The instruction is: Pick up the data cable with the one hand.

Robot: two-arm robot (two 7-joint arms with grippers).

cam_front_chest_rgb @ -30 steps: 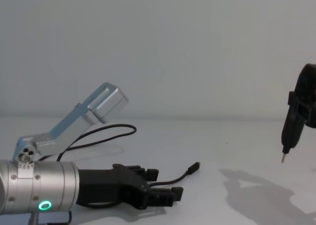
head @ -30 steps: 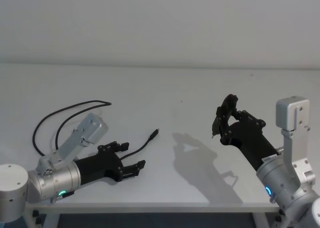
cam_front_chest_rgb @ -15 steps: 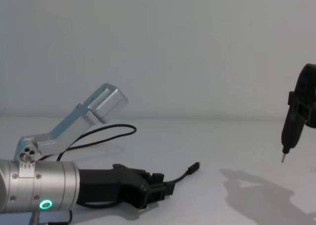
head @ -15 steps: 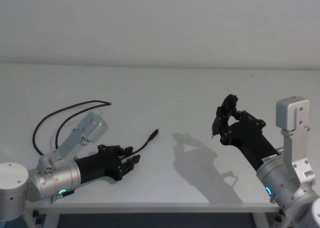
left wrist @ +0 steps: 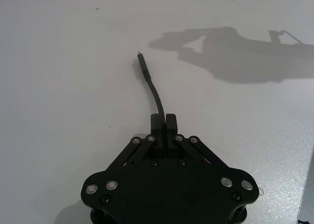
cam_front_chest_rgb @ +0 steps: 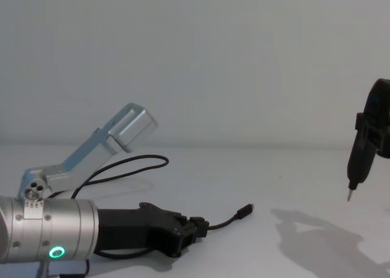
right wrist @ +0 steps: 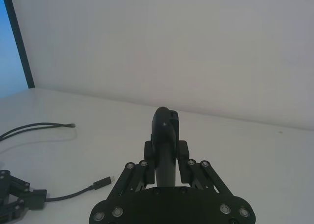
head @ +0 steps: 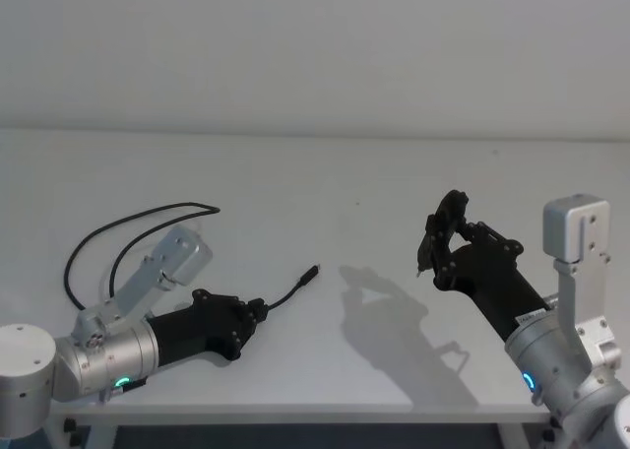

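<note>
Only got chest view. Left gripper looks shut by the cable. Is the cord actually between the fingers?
Observer: Yes. Left wrist view: left gripper is shut on the data cable, cord running straight out from between its jaws.
Operator: Rest of the cord?
Observer: Head view: it lies on the table in a long loop off to the robot's left.
Operator: Right side?
Observer: Right wrist view: right gripper is shut on a black pointed tool, well apart from the cable.

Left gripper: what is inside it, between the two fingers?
The data cable, pinched near one plug by the left gripper, which is shut. The pinched stretch itself is covered.
</note>
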